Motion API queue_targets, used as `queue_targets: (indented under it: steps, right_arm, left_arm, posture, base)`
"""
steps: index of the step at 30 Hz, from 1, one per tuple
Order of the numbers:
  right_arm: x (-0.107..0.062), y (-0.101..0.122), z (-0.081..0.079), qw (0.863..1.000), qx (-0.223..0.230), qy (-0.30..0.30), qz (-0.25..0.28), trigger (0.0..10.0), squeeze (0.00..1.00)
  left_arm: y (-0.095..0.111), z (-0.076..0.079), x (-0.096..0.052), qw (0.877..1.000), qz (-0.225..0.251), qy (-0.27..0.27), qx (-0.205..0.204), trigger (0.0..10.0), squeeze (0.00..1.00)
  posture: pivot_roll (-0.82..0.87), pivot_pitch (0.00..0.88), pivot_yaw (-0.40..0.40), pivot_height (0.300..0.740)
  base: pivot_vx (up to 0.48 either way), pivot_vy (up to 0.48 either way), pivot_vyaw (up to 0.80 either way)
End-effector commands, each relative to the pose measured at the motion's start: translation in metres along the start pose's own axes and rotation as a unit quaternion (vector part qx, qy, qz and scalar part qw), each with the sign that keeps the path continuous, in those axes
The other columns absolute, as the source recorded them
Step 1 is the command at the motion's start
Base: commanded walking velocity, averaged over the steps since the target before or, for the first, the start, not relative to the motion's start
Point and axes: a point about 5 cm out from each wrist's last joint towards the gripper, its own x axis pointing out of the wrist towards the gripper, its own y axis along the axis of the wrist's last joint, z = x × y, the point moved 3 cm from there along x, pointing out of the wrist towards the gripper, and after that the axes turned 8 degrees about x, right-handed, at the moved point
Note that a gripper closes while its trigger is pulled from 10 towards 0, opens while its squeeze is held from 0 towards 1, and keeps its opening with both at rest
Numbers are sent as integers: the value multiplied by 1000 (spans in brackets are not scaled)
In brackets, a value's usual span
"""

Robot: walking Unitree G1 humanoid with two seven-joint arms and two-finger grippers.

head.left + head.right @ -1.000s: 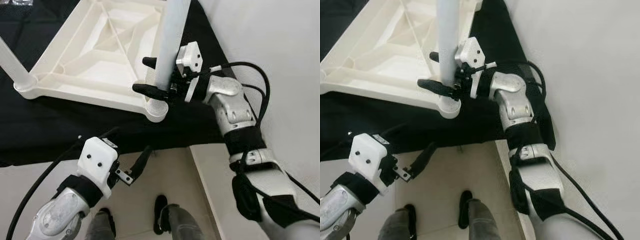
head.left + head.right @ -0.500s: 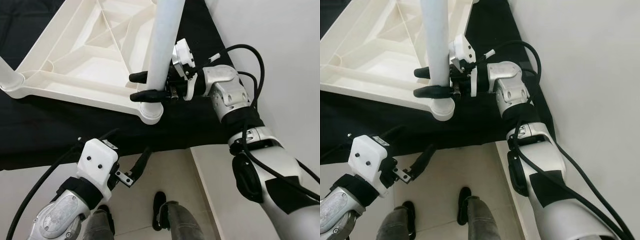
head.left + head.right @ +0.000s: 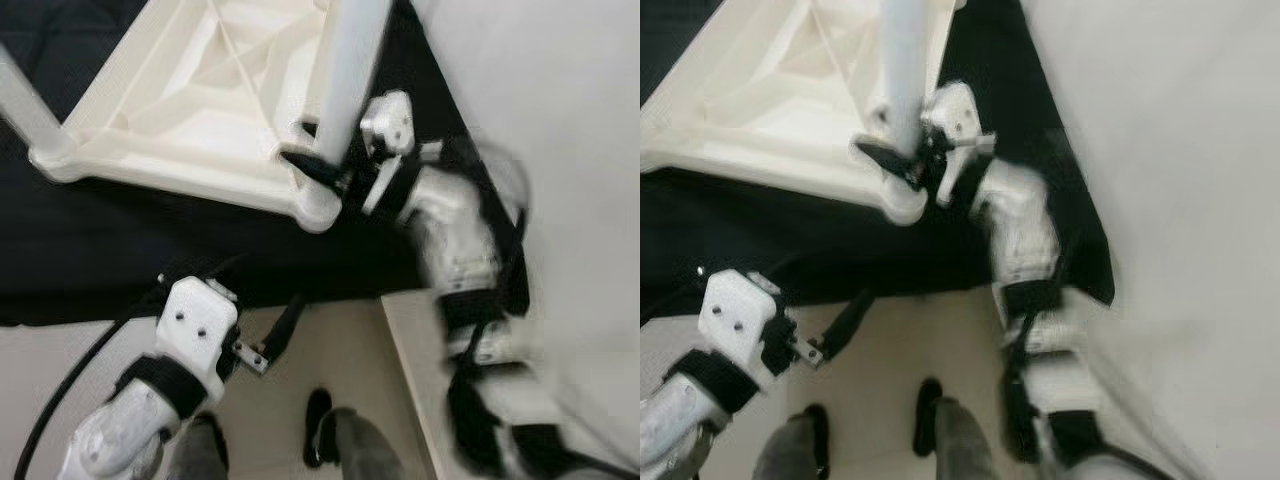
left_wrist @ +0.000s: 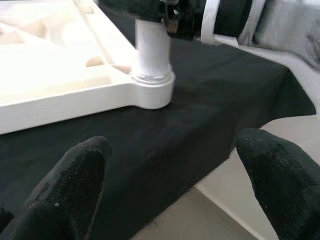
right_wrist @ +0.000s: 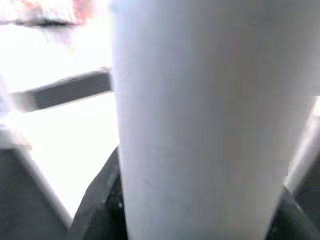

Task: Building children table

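The white ribbed plastic tabletop (image 3: 190, 110) lies upside down on black cloth (image 3: 120, 260), sockets up. The right gripper (image 3: 318, 168) seems clamped on the white tubular leg (image 3: 350, 70), seating it; the left gripper (image 3: 275, 340) hangs spread wide, holding nothing.

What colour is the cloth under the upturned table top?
Black. The cloth shows best in the left wrist view, spread beneath the white table top.

Head views motion-blurred, evenly lit; right wrist view overexposed, out of focus.
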Motion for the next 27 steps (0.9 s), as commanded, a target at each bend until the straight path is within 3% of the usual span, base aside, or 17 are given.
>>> queue_targets:
  steps: [1, 3, 6, 10, 11, 12, 13, 14, 15, 18, 19, 20, 21, 23, 24, 27]
  right_arm:
    - [-41, -59, 20, 988, -15, -93, -120, 0, 0]
    - [-43, -70, -11, 991, -10, -12, -130, 0, 0]
    - [-29, -71, -14, 992, -11, 13, -127, 0, 0]
    - [-25, -68, -12, 992, -14, 5, -124, 0, 0]
    - [-20, -62, -12, 993, -23, 7, -117, 10000, 0]
    - [-17, -54, -16, 994, -19, 19, -104, 10000, 0]
    - [-13, -47, -21, 995, -17, 41, -91, 10000, 557]
    - [-13, -47, -21, 995, -17, 41, -91, 10000, 557]
    - [-7, -34, -30, 993, -2, 90, -71, 10000, 1000]
    - [-2, -20, -38, 988, 0, 143, -51, 10000, 1000]
    - [0, -13, -42, 980, 3, 193, -44, 10000, 843]
    - [0, -13, -42, 980, 3, 193, -44, 10000, 843]
    - [1, -11, -48, 969, -1, 241, -50, 10000, 0]
    - [1, -8, -54, 950, -13, 307, -56, 10000, 0]
    - [1, -8, -54, 950, -13, 307, -56, 10000, 0]
    - [0, -2, -63, 900, -31, 428, -73, 10000, 0]
  left_arm:
    - [-1, 3, 0, 1000, -1, -9, -7, 10000, 0]
    - [0, 5, 4, 1000, 6, -15, -11, 10000, 0]
    - [0, 4, 7, 1000, 11, -15, -11, 10000, 0]
    - [1, 4, 7, 1000, 12, -14, -9, 10000, 0]
    - [1, 1, 7, 1000, 12, -9, -6, 10000, 0]
    - [0, 0, 7, 1000, 12, -6, -4, 10000, 0]
    - [0, -1, 7, 1000, 12, -5, -3, 10000, 0]
    - [0, -1, 7, 1000, 12, -5, -3, 10000, 0]
    - [0, 0, 7, 1000, 12, -7, -3, 10000, 0]
    - [0, 1, 8, 1000, 12, -8, -3, 10000, 0]
    - [0, 2, 8, 1000, 12, -7, -3, 10000, 0]
    - [0, 2, 8, 1000, 12, -7, -3, 10000, 0]
    - [0, 2, 8, 1000, 12, -6, -4, 10000, 0]
    - [0, 1, 8, 1000, 11, -5, -5, 10000, 0]
    - [0, 1, 8, 1000, 11, -5, -5, 10000, 0]
    - [0, 3, 7, 1000, 10, -5, -5, 10000, 0]
  posture:
    - [115, 360, -142, 740]
    - [98, 339, -138, 740]
    - [114, 328, -148, 740]
    - [114, 328, -148, 740]
    - [119, 322, -149, 740]
    - [121, 316, -147, 740]
    - [121, 316, -147, 740]
    - [121, 316, -147, 740]
    - [122, 313, -148, 740]
    - [123, 313, -149, 740]
    - [127, 310, -150, 740]
    - [127, 310, -150, 740]
    - [128, 310, -150, 740]
    - [128, 310, -150, 740]
    - [128, 310, -150, 740]
    - [152, 319, -162, 740]
  base:
    - [0, 0, 0]
    - [0, 0, 0]
    - [0, 0, 0]
    - [0, 0, 0]
    - [0, 0, 0]
    - [0, 0, 0]
    - [0, 0, 0]
    - [0, 0, 0]
    - [0, 0, 0]
    - [0, 0, 0]
    - [0, 0, 0]
    - [0, 0, 0]
    - [0, 0, 0]
    - [0, 0, 0]
    - [0, 0, 0]
    - [0, 0, 0]
